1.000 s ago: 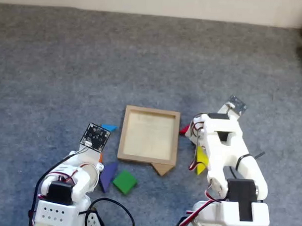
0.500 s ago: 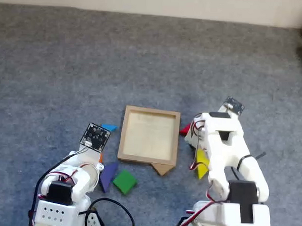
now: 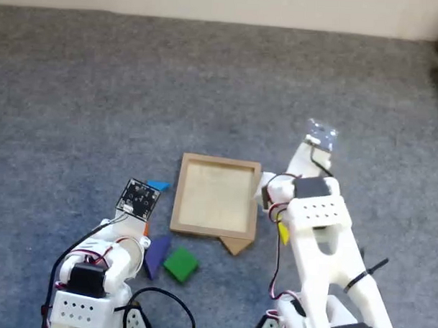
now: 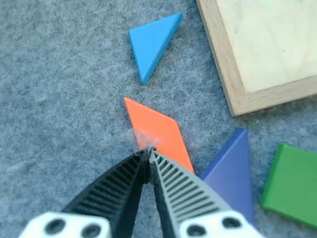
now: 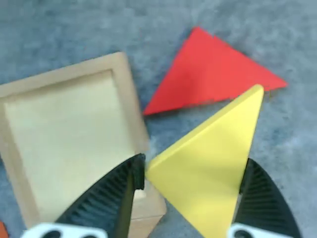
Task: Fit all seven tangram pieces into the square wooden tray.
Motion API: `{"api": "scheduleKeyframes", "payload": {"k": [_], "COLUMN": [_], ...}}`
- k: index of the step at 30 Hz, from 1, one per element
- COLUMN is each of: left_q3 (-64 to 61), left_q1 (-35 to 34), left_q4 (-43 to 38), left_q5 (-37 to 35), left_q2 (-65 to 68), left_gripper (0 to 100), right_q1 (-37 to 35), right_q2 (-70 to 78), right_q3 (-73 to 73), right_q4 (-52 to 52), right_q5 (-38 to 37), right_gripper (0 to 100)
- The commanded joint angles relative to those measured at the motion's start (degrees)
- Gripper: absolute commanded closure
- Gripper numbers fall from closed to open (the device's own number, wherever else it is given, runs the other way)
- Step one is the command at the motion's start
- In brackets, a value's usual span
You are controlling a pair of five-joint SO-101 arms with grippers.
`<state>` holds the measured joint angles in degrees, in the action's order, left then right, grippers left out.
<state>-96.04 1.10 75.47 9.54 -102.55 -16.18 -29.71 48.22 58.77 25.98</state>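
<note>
Just right of the square wooden tray [image 3: 217, 162], we see the right hand [image 5: 193, 171] clamped on the yellow triangle [image 5: 208, 148], beside the red triangle [image 5: 208, 74]. Left of the tray, the left hand [image 4: 148, 154] is pressed together, its tip at the orange piece [image 4: 161, 131] on the carpet [image 3: 99, 95].

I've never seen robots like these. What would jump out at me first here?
The bright yellow triangle, held between the fingers of the right gripper just beside the square wooden tray, with a red triangle on the carpet next to it. The tray lies bare between the two arms. The left gripper, shut, points at an orange parallelogram at the tray's other side.
</note>
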Motion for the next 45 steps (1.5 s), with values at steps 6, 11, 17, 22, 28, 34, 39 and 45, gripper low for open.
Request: {"api": "scheduleKeyframes", "payload": {"k": [6, 11, 17, 22, 28, 34, 39, 45], "left_q3": [-1.1, -1.1, -1.1, -1.1, -1.1, -1.1, -1.1, -1.1], "left_q1": [-0.75, -0.75, -0.75, -0.75, -0.75, -0.75, -0.75, -0.75], "left_q4": [0.18, 0.18, 0.18, 0.18, 0.18, 0.18, 0.18, 0.18], "left_q5": [0.53, 0.53, 0.53, 0.53, 0.53, 0.53, 0.53, 0.53], "left_q2": [-1.8, -1.8, -1.8, -1.8, -1.8, -1.8, -1.8, -1.8], "left_gripper": [100, 100, 100, 100, 100, 100, 100, 100], "right_q1": [-10.68, -14.11, -14.81, -14.9, -18.07, -18.59, -18.68, -18.42], "right_q2": [-3.38, -1.19, 10.42, 20.35, 28.0, 31.96, 33.54, 33.63], "right_q3": [-2.42, -4.97, -12.7, -19.91, -25.01, -27.12, -27.38, -27.91], "right_q4": [-1.63, -4.0, -4.09, -4.09, -4.09, -4.09, -4.09, -3.91], "right_q5": [-1.67, -1.76, -1.76, -1.76, -6.24, -7.03, -3.69, -0.18], "right_gripper": [75.3, 75.3, 75.3, 75.3, 75.3, 75.1, 74.9, 74.8]}}
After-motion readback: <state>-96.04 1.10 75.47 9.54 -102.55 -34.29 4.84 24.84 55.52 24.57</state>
